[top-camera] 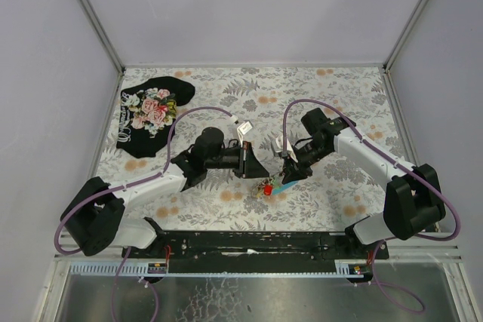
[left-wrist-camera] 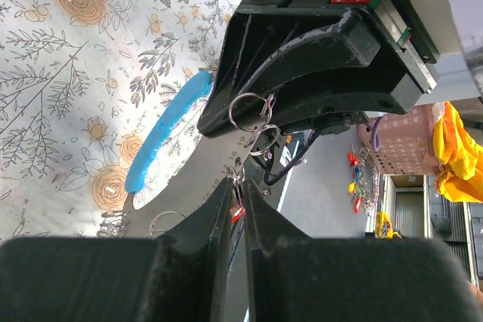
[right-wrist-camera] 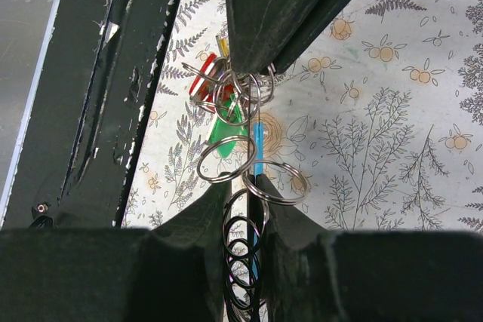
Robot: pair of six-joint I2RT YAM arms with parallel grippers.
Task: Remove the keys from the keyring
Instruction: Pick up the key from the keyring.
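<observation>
Silvery keyring (left-wrist-camera: 162, 137) w/ keys (right-wrist-camera: 225, 132) over table (top-camera: 339, 88), off edges

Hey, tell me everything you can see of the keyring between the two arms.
The keyring is a tangle of thin, silvery metal split rings linked into a short chain, with a curved light-blue fob attached. Small keys with red, green and yellow heads bunch at one end. It is held between both arms over the floral table. The right gripper pinches the chain between its fingers, and the left gripper closes on the rings near the keys.
</observation>
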